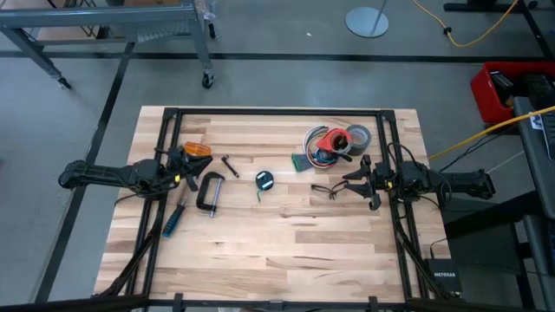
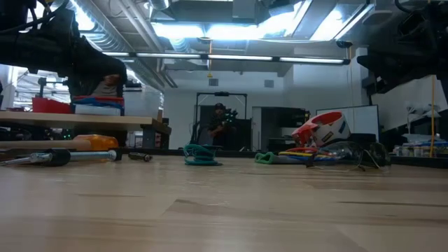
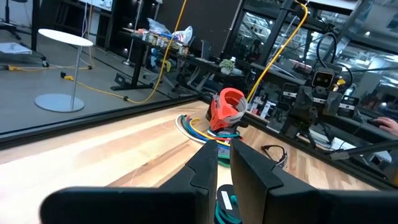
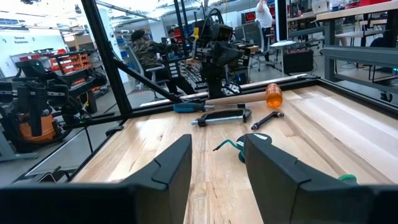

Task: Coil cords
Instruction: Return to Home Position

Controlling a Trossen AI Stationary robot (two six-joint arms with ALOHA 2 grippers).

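A cord and safety glasses are lying free on the table (image 1: 286,251): the green cord (image 1: 264,180) coiled in the middle, the glasses by the right claw (image 1: 355,182). That claw is gaping apart and the left claw (image 1: 185,172) is sitting nearly together, both holding nothing, probably because they are resting.

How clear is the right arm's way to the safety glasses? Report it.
Probably yes. The safety glasses lie just ahead of the right tool, whose fingers stand open and point toward them. Nothing sits between them; the tape rolls lie off to one side.
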